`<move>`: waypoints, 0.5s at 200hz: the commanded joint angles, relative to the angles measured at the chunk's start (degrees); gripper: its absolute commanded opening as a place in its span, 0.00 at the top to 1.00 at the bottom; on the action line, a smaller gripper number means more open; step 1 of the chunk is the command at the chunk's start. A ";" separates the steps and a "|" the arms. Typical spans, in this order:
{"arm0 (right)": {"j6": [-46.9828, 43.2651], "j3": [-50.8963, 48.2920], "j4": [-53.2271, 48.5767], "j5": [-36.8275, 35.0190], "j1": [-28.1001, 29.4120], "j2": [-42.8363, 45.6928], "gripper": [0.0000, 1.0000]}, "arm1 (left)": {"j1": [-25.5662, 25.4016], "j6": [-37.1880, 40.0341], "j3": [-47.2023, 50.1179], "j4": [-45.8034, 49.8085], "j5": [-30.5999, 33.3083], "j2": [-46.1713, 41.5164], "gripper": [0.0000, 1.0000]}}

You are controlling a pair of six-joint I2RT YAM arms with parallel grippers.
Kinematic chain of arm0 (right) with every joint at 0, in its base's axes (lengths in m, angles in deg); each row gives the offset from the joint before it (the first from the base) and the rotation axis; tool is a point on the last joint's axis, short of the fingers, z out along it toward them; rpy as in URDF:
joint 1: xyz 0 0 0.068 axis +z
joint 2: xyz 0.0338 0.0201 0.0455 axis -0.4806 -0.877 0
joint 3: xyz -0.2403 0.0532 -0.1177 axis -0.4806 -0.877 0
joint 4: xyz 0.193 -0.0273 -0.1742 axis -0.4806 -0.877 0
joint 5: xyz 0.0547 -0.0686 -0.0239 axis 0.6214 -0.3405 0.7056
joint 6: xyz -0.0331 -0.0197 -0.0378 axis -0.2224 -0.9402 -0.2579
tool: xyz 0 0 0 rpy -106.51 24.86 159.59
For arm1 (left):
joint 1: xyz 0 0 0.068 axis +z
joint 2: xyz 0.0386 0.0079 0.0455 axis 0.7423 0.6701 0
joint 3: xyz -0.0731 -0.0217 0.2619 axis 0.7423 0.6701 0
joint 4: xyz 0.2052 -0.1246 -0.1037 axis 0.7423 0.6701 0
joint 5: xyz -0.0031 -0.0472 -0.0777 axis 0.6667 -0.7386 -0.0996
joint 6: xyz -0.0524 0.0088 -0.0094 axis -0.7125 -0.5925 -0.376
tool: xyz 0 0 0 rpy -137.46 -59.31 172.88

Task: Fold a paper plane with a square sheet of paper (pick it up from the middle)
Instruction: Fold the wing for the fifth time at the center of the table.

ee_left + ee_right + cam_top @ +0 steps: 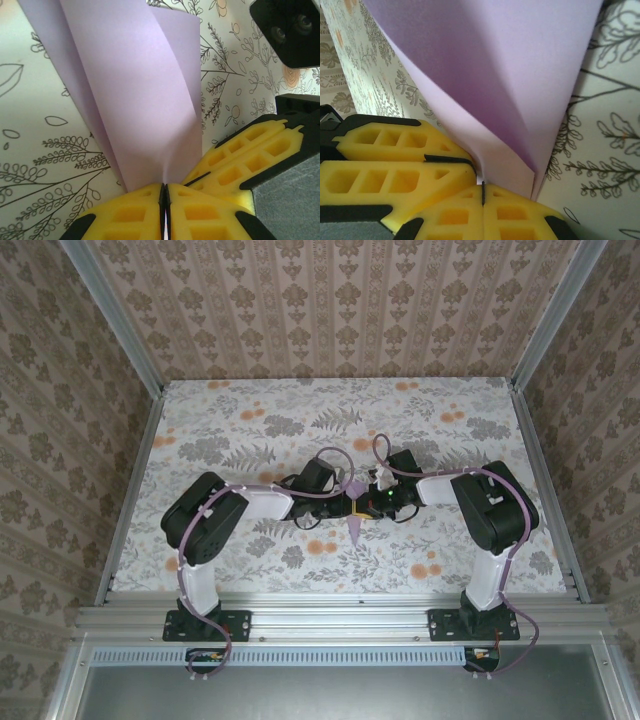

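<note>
**Top view.** Folded purple paper (353,512) over the middle of the table (250,410), caught between the left gripper (343,506) and the right gripper (368,506), set tip to tip. Narrows to a point aimed at the near edge. Too small here to make out creases or the grip itself.

**Left wrist view.** Left gripper (165,189) slightly open at the lower end of the paper (135,90), with nothing but the sheet between the pads. Shows long folds fanning upward. Yellow fingers (245,145) of the right gripper pressed in from the right.

**Right wrist view.** Right gripper (483,187) clamped fully on the paper (495,75), beside the left gripper's fingers (450,182). Reveals a deep inner fold in shadow.

**Limits.** Upper edges of the paper cut off in both wrist views. Height above the table not clear.
</note>
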 commanded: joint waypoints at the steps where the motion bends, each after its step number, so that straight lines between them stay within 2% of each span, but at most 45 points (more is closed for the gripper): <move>1: -1.32 -1.03 -5.94 -6.99 -0.15 0.31 0.99 | 0.36 1.78 -0.73 2.47 0.26 2.89 0.87; 44: -0.04 -1.54 -5.59 -4.68 0.21 5.82 0.92 | 0.37 2.24 0.20 2.91 -0.04 3.37 0.87; 100: 7.46 -6.56 -0.14 -1.82 5.95 11.01 0.93 | 0.36 2.15 0.50 2.03 -0.88 4.24 0.87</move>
